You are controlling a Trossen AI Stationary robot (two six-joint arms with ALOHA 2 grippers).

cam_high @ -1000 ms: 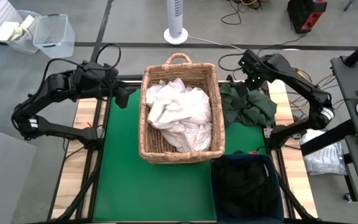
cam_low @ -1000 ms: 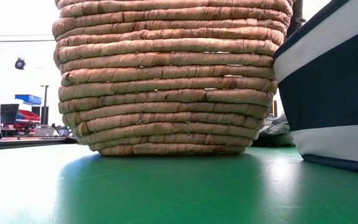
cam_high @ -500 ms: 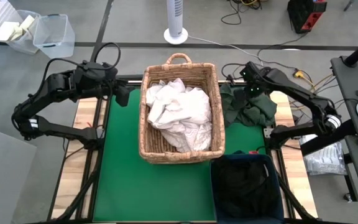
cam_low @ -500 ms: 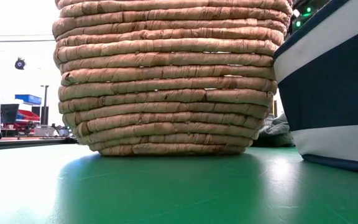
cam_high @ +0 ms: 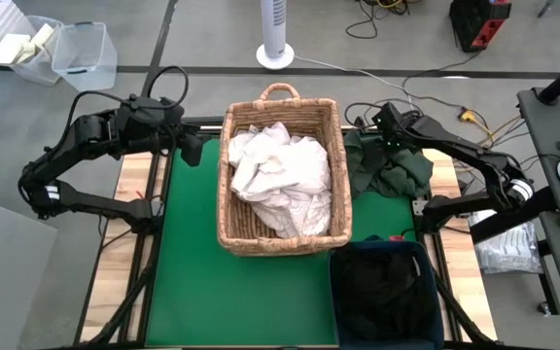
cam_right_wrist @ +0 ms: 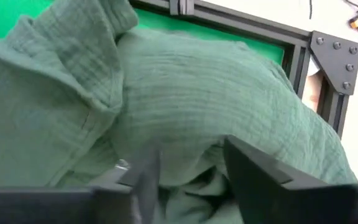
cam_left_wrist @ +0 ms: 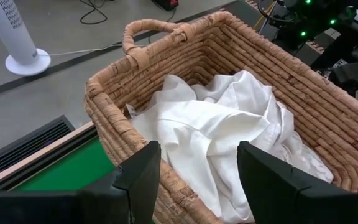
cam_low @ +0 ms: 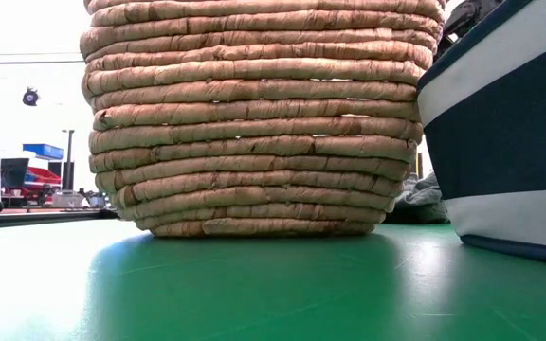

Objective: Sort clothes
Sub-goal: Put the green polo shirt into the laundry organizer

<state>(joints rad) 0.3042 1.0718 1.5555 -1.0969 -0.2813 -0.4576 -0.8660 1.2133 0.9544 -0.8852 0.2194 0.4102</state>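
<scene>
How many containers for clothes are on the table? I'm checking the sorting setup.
2. The wicker basket stands mid-table holding white clothes; the dark blue bin sits at its near right corner with dark contents.

wicker basket: 1 | blue bin: 1 | white clothes pile: 1 | green garment: 1 | robot arms: 2

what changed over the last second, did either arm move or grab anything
The right gripper came down and toward the tan wicker basket, and now sits over the crumpled dark green garment beside it. Its fingers are parted over the fabric, with nothing gripped yet. The left gripper, the white clothes in the basket and the dark blue square bin stayed put.
</scene>
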